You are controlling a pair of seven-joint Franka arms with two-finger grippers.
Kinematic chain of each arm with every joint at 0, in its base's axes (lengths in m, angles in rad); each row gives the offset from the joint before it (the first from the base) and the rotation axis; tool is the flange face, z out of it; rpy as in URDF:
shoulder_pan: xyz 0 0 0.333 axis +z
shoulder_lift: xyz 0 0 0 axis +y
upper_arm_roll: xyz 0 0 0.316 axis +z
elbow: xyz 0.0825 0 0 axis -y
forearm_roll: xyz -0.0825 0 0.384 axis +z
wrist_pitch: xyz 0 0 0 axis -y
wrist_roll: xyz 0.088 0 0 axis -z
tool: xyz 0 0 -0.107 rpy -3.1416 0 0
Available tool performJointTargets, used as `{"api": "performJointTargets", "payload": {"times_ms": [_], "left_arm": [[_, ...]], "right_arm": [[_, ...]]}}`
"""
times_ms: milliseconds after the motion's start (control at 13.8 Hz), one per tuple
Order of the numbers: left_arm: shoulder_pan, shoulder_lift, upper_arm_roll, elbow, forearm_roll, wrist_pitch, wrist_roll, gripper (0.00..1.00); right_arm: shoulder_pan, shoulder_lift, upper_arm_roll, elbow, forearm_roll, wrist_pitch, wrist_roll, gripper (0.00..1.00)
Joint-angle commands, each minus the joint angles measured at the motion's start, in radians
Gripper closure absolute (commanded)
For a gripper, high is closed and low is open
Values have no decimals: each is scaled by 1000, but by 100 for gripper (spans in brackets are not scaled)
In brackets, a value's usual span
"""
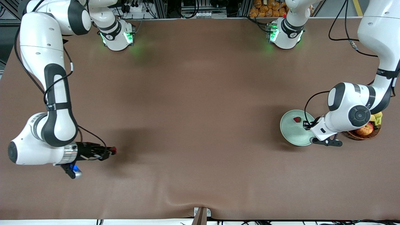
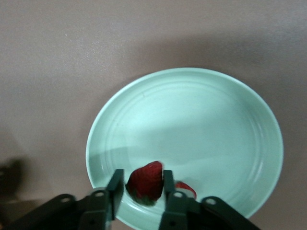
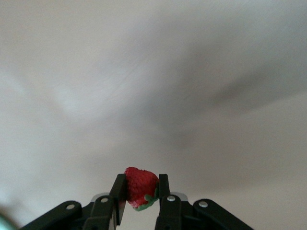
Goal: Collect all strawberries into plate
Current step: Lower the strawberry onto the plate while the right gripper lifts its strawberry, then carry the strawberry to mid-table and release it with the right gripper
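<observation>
Brown counter [image 1: 200, 103] across the whole front view. Two white arms, one at each end.

Pale green plate [image 1: 292, 134] at mid-height, toward the left arm's end of the counter, just beside a wicker basket [image 1: 351, 136] with an apple [image 1: 365, 129] in it.

Left end effector [image 1: 307, 125] low over the plate's rim, narrowly closed about one strawberry, the carried berry [image 2: 145, 182], poised for release. Lying on the plate already: a loose berry [image 1: 297, 119], half hidden by a finger [image 2: 169, 184] in the left wrist view.

Right end effector [image 1: 111, 152] low in the frame at the right arm's end, well apart from the plate, over bare counter, pinched tight on the last berry [image 3: 140, 186], green cap showing.

Judged well along: one strawberry delivered, one about to be dropped in, one in hand and due a long carry across the counter. None seen loose on the counter.
</observation>
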Motion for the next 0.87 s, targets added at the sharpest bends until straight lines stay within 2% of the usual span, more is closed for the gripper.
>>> {"api": "performJointTargets", "payload": {"times_ms": [0, 436, 799], "left_arm": [[11, -9, -18, -7, 19, 15, 4, 0], [18, -29, -47, -1, -15, 7, -5, 0], [17, -25, -50, -2, -30, 6, 4, 0]], "right_arm": [[82, -18, 11, 8, 62, 32, 196, 100], [337, 4, 42, 5, 65, 413, 595, 100], [530, 34, 42, -10, 142, 619, 787, 100]]}}
